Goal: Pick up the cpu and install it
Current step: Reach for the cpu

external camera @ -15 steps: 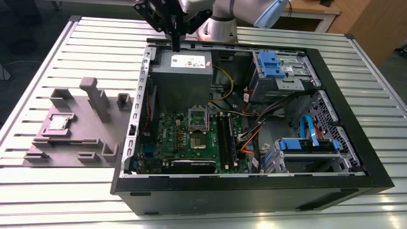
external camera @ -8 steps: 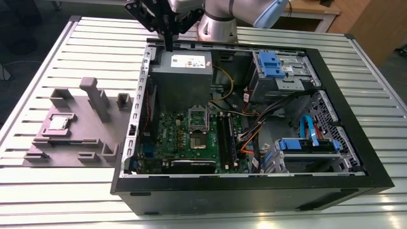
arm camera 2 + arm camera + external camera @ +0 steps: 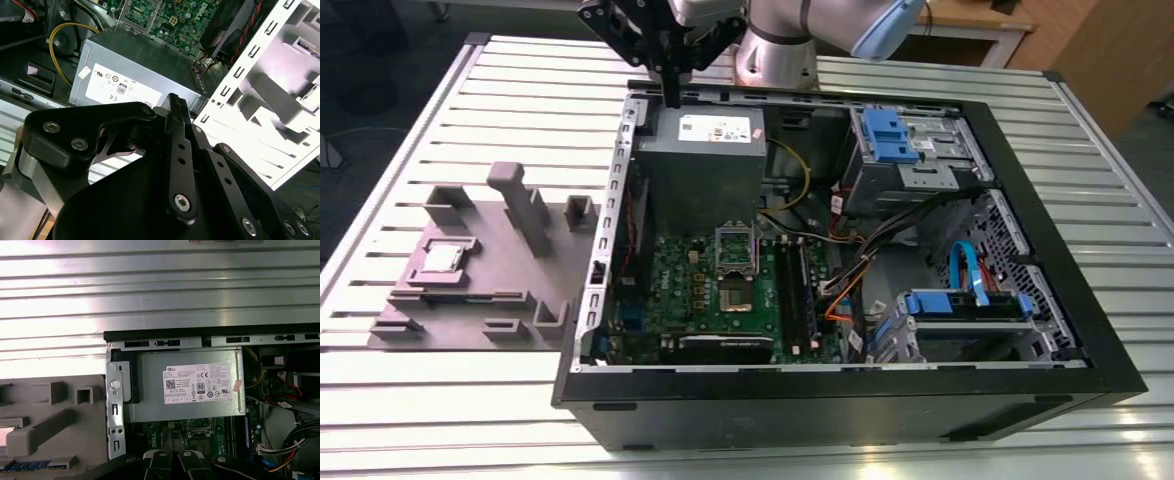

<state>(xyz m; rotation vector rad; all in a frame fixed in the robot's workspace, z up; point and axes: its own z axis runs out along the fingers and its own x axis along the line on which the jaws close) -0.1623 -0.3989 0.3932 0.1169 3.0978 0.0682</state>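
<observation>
The cpu is a small, flat, square chip with a pale silvery-grey metal top. It lies flat, top face up, seated in a shallow square recess of the matte grey tray, among that tray's raised blocks. The tray rests on the slatted table, to the exterior view's left of the open computer case, so the chip sits well apart from the green motherboard

Silver arm, pale-blue joint cap, black screw-studded claw.
</observation>
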